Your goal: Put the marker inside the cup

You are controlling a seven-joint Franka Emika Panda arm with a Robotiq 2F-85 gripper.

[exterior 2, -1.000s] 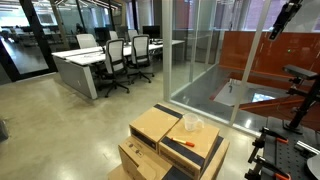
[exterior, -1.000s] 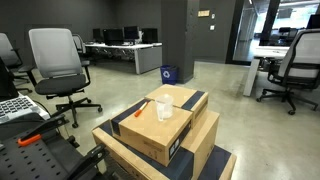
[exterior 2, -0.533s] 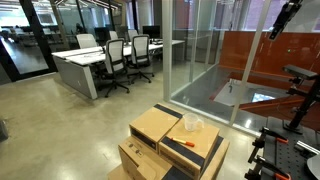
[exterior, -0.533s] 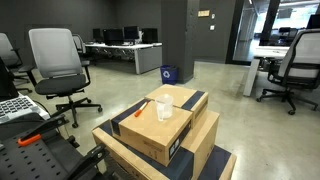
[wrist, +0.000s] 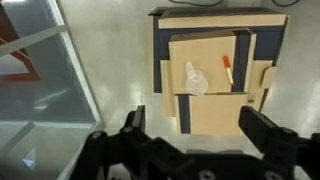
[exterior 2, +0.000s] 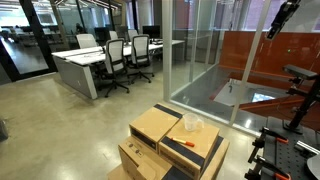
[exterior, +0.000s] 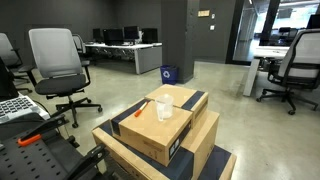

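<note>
Approach step; nothing grasped. Gripper (wrist: 196,128) hangs high over the cardboard box (wrist: 205,112), fingers wide and empty. In the wrist view the marker (wrist: 227,70) lies flat on the box, right of the cup (wrist: 195,78). Next move, as I judge it: descend, align with the marker, pinch.

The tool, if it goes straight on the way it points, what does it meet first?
Probably the top cardboard box, near the cup; the marker lies beside it. The open tool is far above, so the exact spot is uncertain.
</note>
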